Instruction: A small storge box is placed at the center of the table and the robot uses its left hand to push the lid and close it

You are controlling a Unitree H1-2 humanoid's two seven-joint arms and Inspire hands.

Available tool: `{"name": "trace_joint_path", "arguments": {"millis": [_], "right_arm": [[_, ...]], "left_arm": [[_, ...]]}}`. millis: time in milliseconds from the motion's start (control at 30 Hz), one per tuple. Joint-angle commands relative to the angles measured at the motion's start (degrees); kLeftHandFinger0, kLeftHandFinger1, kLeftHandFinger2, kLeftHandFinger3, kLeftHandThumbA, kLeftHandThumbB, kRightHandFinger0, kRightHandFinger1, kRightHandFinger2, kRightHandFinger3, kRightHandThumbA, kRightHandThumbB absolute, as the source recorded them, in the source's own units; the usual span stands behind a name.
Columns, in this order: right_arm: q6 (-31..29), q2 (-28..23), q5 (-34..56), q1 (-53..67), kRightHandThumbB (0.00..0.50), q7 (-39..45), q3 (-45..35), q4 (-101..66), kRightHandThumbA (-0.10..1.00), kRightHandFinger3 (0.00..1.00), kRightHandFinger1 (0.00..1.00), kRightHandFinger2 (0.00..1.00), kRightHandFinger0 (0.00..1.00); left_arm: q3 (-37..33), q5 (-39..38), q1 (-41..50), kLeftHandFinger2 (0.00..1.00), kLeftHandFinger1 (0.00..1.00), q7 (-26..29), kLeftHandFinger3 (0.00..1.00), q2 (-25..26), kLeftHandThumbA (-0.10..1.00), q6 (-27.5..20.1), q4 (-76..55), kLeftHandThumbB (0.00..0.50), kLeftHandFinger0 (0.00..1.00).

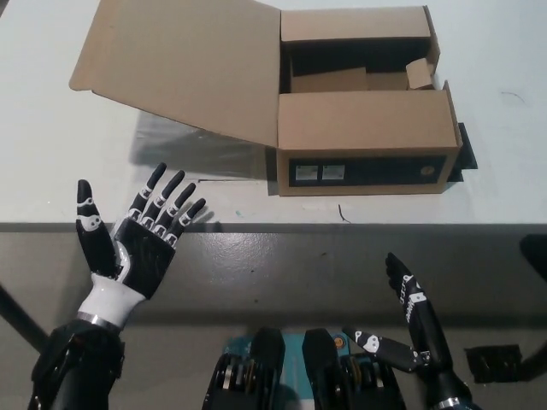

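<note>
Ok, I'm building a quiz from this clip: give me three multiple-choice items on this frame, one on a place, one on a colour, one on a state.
1. Where is the left robot hand?
A. at the table's near edge, left of the box
B. inside the box
C. on the lid

2. What colour is the storage box?
A. blue
B. brown
C. white

3. How is the big lid?
A. shut flat
C. torn off
B. open, spread out to the left

Key: 1 A, it hovers palm-up by the table edge; 2 B, plain cardboard; 3 B, the flap leans out leftward, exposing the inside. The right robot hand rests low, open.
</note>
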Motion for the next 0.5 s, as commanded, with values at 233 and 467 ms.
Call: {"name": "trace_joint_path", "arguments": {"millis": [233, 467], "right_arm": [[-2.9, 0.4, -0.4, -1.4, 0.338, -1.1, 0.5, -1.6, 1.0, 1.0, 1.0, 1.0, 1.0], [-2.9, 0.4, -0.3, -1.4, 0.336, -1.2, 0.5, -1.7, 1.0, 1.0, 1.0, 1.0, 1.0]], "left_arm": [[2.2, -1.0, -5.3, 1.0, 1.0, -3.8, 1.0, 0.1, 1.0, 0.5, 3.5, 0.349, 1.0], [2.5, 0.1, -7.2, 1.0, 1.0, -3.2, 1.0, -0.1, 1.0, 0.6, 5.0, 0.338, 1.0]]}}
